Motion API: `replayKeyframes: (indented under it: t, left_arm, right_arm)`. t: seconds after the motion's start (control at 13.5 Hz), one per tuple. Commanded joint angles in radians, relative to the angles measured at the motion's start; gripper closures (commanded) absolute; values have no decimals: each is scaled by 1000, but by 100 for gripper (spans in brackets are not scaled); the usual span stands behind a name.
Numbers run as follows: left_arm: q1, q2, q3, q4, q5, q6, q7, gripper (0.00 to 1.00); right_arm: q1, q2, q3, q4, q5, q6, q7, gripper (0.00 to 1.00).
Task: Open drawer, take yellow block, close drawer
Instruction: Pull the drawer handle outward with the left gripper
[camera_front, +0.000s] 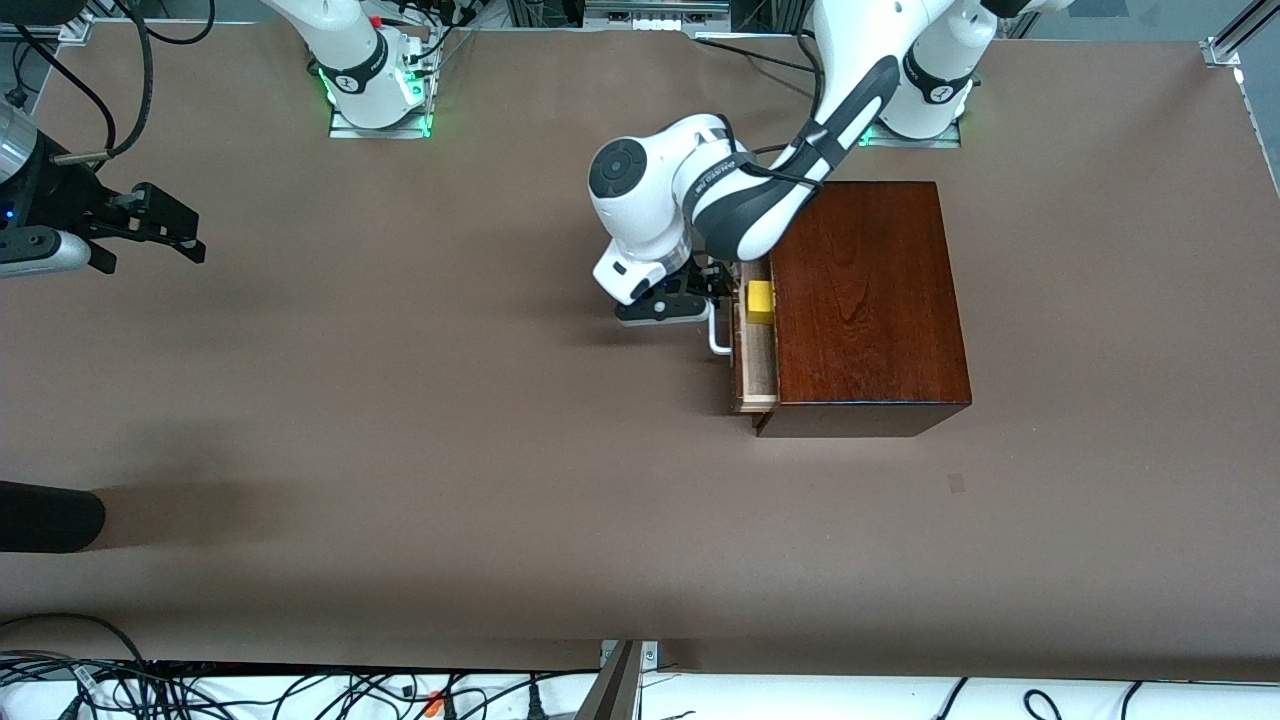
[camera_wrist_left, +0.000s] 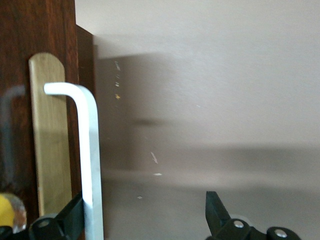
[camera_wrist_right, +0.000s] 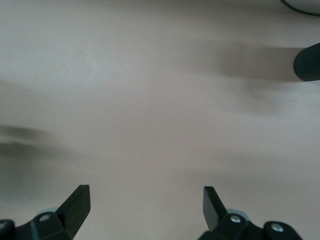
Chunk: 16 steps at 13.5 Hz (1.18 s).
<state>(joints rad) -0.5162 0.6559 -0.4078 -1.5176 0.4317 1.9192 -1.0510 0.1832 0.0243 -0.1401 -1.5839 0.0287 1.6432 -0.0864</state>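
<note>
The drawer (camera_front: 757, 350) is standing partly pulled out of the dark red-brown wooden box (camera_front: 865, 300), showing a strip of its pale wood inside. The yellow block (camera_front: 760, 301) is lying in that strip, toward the 12 o'clock end in the front view. The left gripper (camera_front: 690, 300) is sitting at the white bar handle (camera_wrist_left: 90, 150), at 9 o'clock from the block, fingers spread wide with one finger (camera_wrist_left: 70, 220) touching the handle and nothing clamped. The right gripper (camera_wrist_right: 145, 207) is waiting over bare table (camera_front: 400, 420), fingers fully apart and holding nothing.
</note>
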Motion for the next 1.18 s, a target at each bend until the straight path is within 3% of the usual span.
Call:
replayKeyframes:
  t: [0.0,1.11]
  left_arm:
    - [-42,45,-5,62,-33,21,-17,0]
    - [-114,134,-5,220,-73,41,-64,0]
  right_arm:
    - [-2,-4,5,4,2,-8,10,0]
    - [-5,-4,2,4,2,-9,8,0]
